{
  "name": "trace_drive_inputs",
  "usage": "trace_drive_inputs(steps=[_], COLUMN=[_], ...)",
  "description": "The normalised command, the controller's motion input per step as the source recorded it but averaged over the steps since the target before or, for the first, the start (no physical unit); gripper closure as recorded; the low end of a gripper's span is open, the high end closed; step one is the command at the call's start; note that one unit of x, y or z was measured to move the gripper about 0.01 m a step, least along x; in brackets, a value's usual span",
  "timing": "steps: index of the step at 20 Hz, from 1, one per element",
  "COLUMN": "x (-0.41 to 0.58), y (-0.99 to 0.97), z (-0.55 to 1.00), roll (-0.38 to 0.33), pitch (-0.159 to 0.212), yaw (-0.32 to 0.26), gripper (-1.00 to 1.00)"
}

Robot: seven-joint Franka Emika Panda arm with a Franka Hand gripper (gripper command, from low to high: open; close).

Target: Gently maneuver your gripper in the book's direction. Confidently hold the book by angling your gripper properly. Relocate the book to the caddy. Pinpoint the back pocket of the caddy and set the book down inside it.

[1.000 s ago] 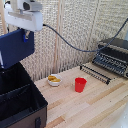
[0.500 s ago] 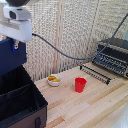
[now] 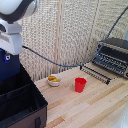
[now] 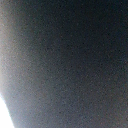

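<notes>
In the exterior view my gripper (image 3: pixel 11 53) is at the far left, a white block at the end of the arm. It is shut on the top edge of the dark-blue book (image 3: pixel 9 72), which hangs upright beneath it. The book's lower end reaches the rear part of the black caddy (image 3: pixel 27 107), at the back pocket (image 3: pixel 15 89) behind a fabric divider. How deep the book sits there is hidden. My fingertips are hidden too. The wrist view is filled by a dark blurred surface.
A red cup (image 3: pixel 80 84) stands on the wooden table (image 3: pixel 95 107) to the exterior view's right of the caddy. A small white bowl (image 3: pixel 53 80) with yellow contents sits to the left of it. A black-and-silver toaster oven (image 3: pixel 114 57) with its door down is at the far right. A cable (image 3: pixel 55 62) hangs across the back.
My gripper has carried the book toward the exterior view's left and downward, bringing the book's lower end down to the rear of the caddy.
</notes>
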Motion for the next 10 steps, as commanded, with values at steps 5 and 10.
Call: trace_drive_inputs(steps=[5, 10], x=[0.467, 0.19], y=[-0.01, 0.0], z=[0.15, 0.05], roll=[0.0, 0.0], pitch=[0.106, 0.071], yaw=[-0.043, 0.009], gripper=[1.0, -1.0])
